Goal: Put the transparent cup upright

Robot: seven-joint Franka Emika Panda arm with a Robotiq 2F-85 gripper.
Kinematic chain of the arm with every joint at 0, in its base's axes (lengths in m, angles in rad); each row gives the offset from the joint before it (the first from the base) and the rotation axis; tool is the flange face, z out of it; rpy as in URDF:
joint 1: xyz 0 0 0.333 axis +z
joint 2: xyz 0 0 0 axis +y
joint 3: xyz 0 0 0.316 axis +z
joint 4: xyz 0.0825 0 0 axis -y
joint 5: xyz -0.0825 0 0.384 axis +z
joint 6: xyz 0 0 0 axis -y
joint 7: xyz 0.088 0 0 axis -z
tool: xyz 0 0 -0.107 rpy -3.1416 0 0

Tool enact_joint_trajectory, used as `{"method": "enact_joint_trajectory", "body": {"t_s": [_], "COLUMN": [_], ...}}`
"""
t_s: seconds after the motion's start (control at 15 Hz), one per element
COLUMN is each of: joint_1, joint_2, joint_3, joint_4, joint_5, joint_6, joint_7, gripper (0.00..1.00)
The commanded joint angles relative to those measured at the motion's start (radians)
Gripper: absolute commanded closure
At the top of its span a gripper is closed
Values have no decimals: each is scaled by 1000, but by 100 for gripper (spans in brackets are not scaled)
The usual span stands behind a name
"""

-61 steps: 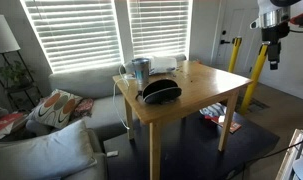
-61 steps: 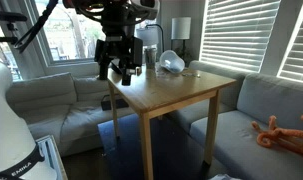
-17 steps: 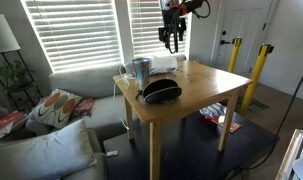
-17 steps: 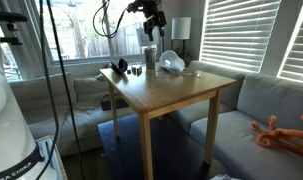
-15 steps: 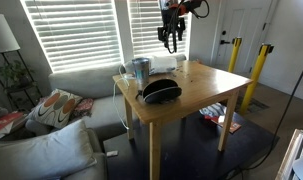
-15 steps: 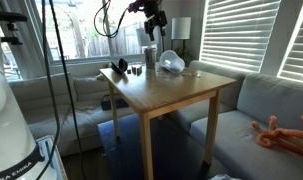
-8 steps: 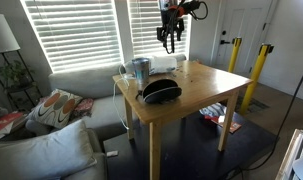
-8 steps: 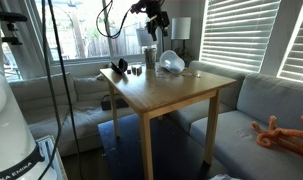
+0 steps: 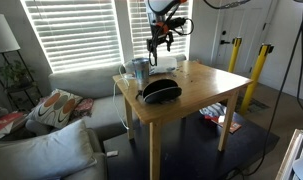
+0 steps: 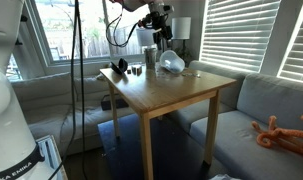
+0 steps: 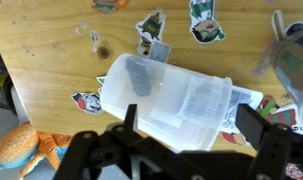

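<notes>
The wooden table [image 9: 199, 88] fills mid-frame in both exterior views, with a black oval object [image 9: 161, 91] near its left edge. The transparent cup [image 11: 176, 98] lies on its side across the centre of the wrist view. Above it hangs the gripper [image 11: 189, 118], fingers spread wide, grasping nothing

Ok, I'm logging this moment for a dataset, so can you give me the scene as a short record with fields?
cup: transparent cup, lying on its side on the table
table: wood, stickers on top
pincer: open, over the cup, a finger to each side in the wrist view; no grasp visible
nearby: blue-grey cup, upright; black oval object
task state: cup not yet upright
</notes>
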Motion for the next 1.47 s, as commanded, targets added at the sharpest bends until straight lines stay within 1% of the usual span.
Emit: {"method": "enact_joint_trajectory", "body": {"t_s": [0.0,0.13,0.33,0.47,0.53,0.67,0.93,1.13,1.27,1.33,1.4], "joint_1": [50,71,85,86,78,79,96,97,99,101,100], "joint_2": [94,125,164,185,194,212,233,237,240,240,241], "joint_3": [-43,-65,-90,-96,-84,-87,-113,-118,-121,-121,-119], "joint_4": [141,182,231,255,258,274,300,311,314,313,312], "joint_5": [16,-6,-7,4,-12,-16,-82,-115,-141,-154,-161], "joint_6": [-12,-29,-60,-73,-76,-93,-166,-204,-218,-219,-219], "joint_7": [74,106,119,108,112,112,108,93,87,85,82], "gripper": [0,0,0,0,0,0,0,0,17,31,41]}}
